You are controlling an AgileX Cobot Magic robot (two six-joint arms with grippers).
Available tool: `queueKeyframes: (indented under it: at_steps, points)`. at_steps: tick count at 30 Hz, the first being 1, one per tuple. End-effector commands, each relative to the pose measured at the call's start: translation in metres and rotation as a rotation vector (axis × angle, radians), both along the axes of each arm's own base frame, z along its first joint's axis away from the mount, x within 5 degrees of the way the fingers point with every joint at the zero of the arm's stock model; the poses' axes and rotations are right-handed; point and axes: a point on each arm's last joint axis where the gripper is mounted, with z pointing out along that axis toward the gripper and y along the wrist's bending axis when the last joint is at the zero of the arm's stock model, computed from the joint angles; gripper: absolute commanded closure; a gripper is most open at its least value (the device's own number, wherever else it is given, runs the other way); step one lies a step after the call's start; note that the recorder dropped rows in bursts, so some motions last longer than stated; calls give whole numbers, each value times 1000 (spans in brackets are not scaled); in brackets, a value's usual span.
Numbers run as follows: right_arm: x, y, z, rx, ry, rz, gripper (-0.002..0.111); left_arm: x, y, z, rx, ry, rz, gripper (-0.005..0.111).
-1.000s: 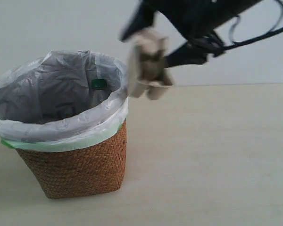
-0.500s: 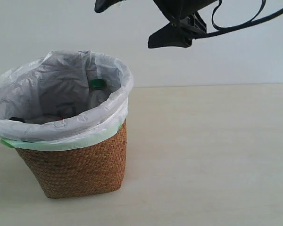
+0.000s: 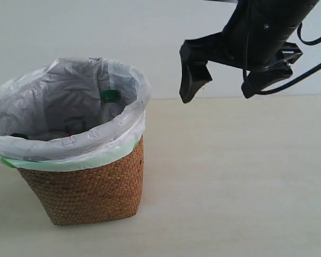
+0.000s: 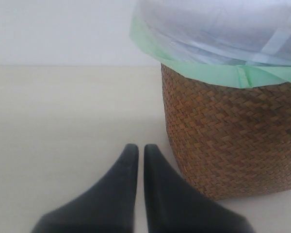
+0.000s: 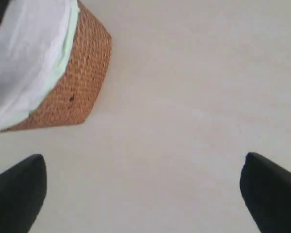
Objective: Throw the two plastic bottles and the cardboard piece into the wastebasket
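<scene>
Only the exterior view is looking down into the wastebasket (image 3: 85,193), which is standing on the pale worktop (image 3: 235,176) with its white bag (image 3: 48,107) folded over the rim. Inside, the slimmer bottle (image 3: 111,98) is standing against the far side of the lining, green cap up. A dark spot and a speck of red lower in the bag are too small to name. That view is also showing the right claw (image 3: 218,96) hanging in the air to the right of the basket, spread wide and empty. The right wrist view is showing bare worktop across that gap. The left wrist view alone is showing the left claw (image 4: 137,148), pressed together, low beside the wicker wall.
</scene>
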Motion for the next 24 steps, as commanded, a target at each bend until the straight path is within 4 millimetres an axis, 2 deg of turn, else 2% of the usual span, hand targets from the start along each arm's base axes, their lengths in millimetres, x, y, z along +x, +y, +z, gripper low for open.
queueKeyframes:
  at_steps: [1, 3, 5, 6, 9, 10, 11, 19, 21, 24]
  points:
    - [-4, -4, 1, -47, 19, 26, 10, 0, 0, -1, 0, -5, -8, 103]
    - [-7, -7, 2, -59, 7, 39, 12, 0, 0, -1, 0, -5, -8, 103]
    - [-13, -14, 7, -89, -26, 35, 22, 0, 0, -1, 0, -5, -8, 103]
    - [-15, -17, 11, -99, -42, 33, 33, 0, 0, -1, 0, -5, -8, 103]
    - [-29, -29, 26, -117, -106, 9, 79, 0, 0, -1, 0, -5, -8, 103]
    - [-36, -34, 34, -113, -133, -2, 103, 0, 0, -1, 0, -5, -8, 103]
    - [-40, -37, 38, -110, -149, -12, 107, 0, 0, -1, 0, -5, -8, 103]
    - [-93, -65, 87, -16, -319, -30, 106, 0, 0, -1, 0, -5, -8, 103]
    - [-109, -74, 93, 1, -351, -33, 106, 0, 0, -1, 0, -5, -8, 103]
    - [-135, -87, 101, 98, -508, -59, 106, 0, 0, -1, 0, -5, -8, 103]
